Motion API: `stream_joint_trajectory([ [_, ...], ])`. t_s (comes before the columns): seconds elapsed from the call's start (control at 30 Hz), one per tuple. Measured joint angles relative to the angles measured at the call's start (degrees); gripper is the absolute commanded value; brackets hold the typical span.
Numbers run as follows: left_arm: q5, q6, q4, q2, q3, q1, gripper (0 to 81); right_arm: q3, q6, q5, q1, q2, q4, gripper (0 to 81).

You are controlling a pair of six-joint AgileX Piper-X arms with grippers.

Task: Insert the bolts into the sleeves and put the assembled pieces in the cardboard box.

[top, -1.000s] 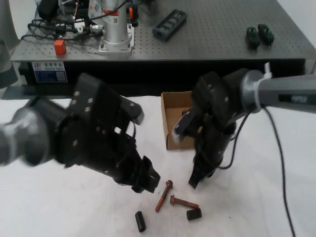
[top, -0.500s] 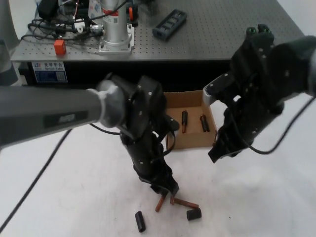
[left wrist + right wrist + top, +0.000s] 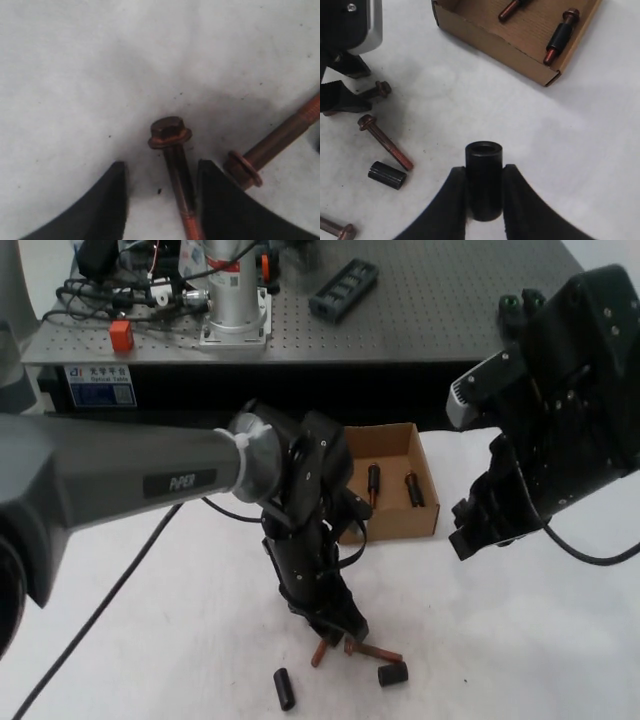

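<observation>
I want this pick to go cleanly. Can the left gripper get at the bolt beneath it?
Probably yes: the left gripper is open, its fingers either side of the bolt, nothing covering it. A second bolt lies beside one finger.

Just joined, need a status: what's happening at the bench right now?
Left hand is down at the cloth, open, fingers either side of a bolt, not yet gripping. Right hand holds a black sleeve above the cloth, beside the cardboard box. Two assembled pieces lie in the box. A second bolt and two loose sleeves lie on the cloth.
</observation>
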Motion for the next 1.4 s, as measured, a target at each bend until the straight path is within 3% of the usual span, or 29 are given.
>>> stream_joint_trajectory([
  [0.17,-0.67,-0.65,0.0,0.36,-0.43,-0.66,0.1,0.0,1.25,0.0,0.0,-0.73,0.83,0.2],
  [0.47,0.2,-4.72,0.32,-2.3,-0.91,-0.88,0.6,0.56,3.66,-6.2,0.0,-4.13,3.05,0.2],
  [0.57,2.81,-8.39,-3.45,-9.75,2.01,1.56,0.6,4.58,5.8,-14.02,0.0,-9.17,1.12,0.2],
  [0.63,6.52,-11.9,-9.12,-16.57,5.37,3.88,0.6,10.67,11.0,-23.47,0.39,-10.4,-4.04,0.2],
  [0.8,20.1,-25.28,-39.76,-31.22,21.13,6.79,0.6,20.93,20.77,-36.31,4.31,-10.61,-20.88,0.2],
  [0.87,25.05,-31.1,-53.1,-33.19,27.54,6.45,0.6,22.4,22.4,-37.14,6.53,-10.61,-24.38,0.2],
  [0.97,31.16,-43.0,-62.3,-33.18,31.4,6.47,0.6,24.2,25.37,-38.05,8.17,-10.61,-30.49,0.2],
  [1.13,31.86,-44.99,-65.28,-33.18,31.61,6.47,0.6,24.79,30.68,-36.11,9.22,-10.61,-42.87,0.2],
  [1.4,32.01,-45.03,-65.4,-33.18,31.61,6.47,0.6,24.79,31.99,-32.23,9.2,-10.61,-46.6,0.2],
])
